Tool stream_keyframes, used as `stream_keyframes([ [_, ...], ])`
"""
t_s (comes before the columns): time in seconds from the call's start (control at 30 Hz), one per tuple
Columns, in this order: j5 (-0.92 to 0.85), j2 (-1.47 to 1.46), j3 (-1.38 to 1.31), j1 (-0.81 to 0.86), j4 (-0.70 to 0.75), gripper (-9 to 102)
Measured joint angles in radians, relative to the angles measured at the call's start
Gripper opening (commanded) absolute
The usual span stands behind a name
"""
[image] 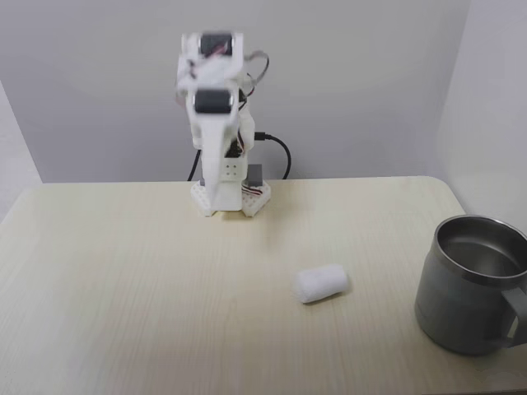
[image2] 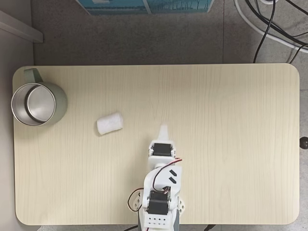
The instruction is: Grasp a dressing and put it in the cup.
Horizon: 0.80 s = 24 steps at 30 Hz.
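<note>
Seen from above in a fixed view, the cup [image2: 33, 103] stands upright at the far left edge of the bench [image2: 216, 106], its handle pointing toward the top of the picture and its shiny inside open to the camera. Just to its right, apart from it and touching nothing else, the dressing [image2: 109, 123] lies on its side on the bare wood. Further right, near the bench's lower edge, the arm [image2: 161, 185] is folded over its own base; the tool [image2: 164, 131] pokes out as a pale, blurred tip pointing up the picture, clear of the dressing and holding nothing. Whether its fingers are parted or closed I cannot tell, since only one smeared point shows.

In the fixed view from the front the order is mirrored. The arm [image: 217, 123] stands at the back left of centre, blurred, with the tool [image: 216, 193] hanging down in front of the base and hard to separate from it. The dressing [image: 319, 283] lies right of centre on the bench [image: 123, 280]. The cup [image: 471, 284] sits at the right edge, its handle cut off by the picture's border.
</note>
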Motion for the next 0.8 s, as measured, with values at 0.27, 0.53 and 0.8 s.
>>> stream_keyframes([
  [0.27,-0.005,0.538,0.568,-0.115,0.295,18],
  [0.53,0.067,1.029,0.801,-0.267,0.468,24],
  [0.8,0.089,1.085,0.606,-0.445,0.364,27],
])
